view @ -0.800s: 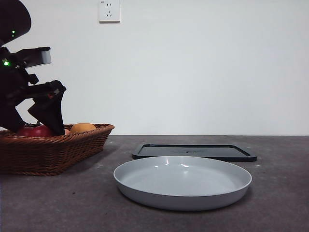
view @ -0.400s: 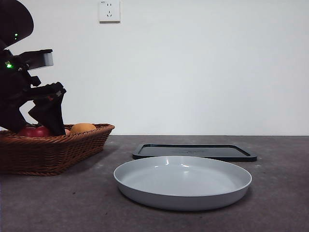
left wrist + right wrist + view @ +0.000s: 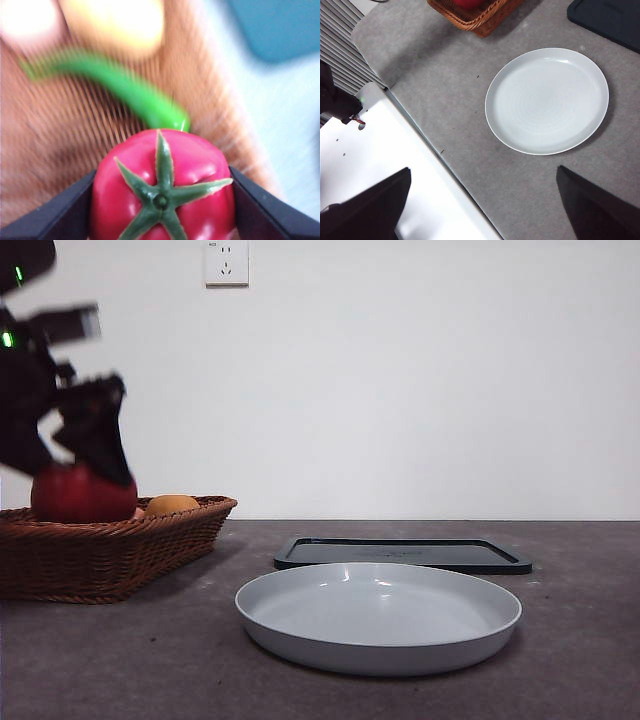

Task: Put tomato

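Left wrist view tells you most of it: the left gripper (image 3: 161,200) has its two black jaws pressed against both sides of the tomato (image 3: 162,192), calyx facing the cam, so it's clamped on it. Under it you've got the wicker basket (image 3: 60,135), w/ a green pepper-looking thing (image 3: 125,90), an orange fruit (image 3: 117,22) and a pale pinkish fruit (image 3: 25,22) in there, all pretty blurry tbh.

Front view, same story from the side: left gripper (image 3: 95,465) sits on top of the tomato (image 3: 80,495), which is up above the basket (image 3: 110,550) rim at the far left of the table (image 3: 560,680). Orange fruit (image 3: 172,505) is in the basket just beside it. Empty-looking white plate (image 3: 378,615) is in the middle, well apart from the basket, w/ a dark flat tray (image 3: 402,554) right behind it.

Right gripper (image 3: 482,210): jaws spread wide, holding nothing, hanging high over the table edge. From there you can see the plate (image 3: 547,100), a corner of the basket (image 3: 480,17) and the tray (image 3: 612,20).
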Robot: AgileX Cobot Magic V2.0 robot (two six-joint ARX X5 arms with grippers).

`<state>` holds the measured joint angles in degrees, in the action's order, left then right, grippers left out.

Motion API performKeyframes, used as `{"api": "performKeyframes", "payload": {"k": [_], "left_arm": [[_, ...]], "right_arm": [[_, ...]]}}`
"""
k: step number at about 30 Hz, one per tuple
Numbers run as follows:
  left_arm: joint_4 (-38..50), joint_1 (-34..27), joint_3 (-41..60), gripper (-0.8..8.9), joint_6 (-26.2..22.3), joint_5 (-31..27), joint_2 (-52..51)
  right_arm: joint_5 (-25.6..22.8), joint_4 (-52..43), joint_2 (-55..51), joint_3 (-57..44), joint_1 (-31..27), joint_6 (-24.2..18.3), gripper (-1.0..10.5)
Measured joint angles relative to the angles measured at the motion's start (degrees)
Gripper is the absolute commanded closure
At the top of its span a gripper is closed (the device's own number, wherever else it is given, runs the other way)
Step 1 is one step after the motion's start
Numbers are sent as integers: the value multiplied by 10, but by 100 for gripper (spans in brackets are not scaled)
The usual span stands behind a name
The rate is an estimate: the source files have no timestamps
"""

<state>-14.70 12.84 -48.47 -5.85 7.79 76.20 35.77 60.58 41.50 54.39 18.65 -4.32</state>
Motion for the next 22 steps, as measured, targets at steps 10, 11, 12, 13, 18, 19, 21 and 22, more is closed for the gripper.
{"api": "performKeyframes", "payload": {"k": [10,11,12,13,18,19,21,22], "left_arm": [[12,79,0,578,40,37,-101],[15,94,0,578,43,37,-101],[17,108,0,578,45,37,-101],[22,120,0,578,48,37,-99],[71,182,0,578,68,38,-76],[80,190,0,578,71,39,-69],[97,205,0,578,76,40,-49],[101,211,0,578,79,39,-40]], "right_arm": [[0,0,0,0,0,0,484],[0,0,0,0,0,0,484],[0,0,0,0,0,0,484],[0,0,0,0,0,0,484],[-1,0,0,0,0,0,484],[0,0,0,0,0,0,484],[-1,0,0,0,0,0,484],[0,0,0,0,0,0,484]]}}
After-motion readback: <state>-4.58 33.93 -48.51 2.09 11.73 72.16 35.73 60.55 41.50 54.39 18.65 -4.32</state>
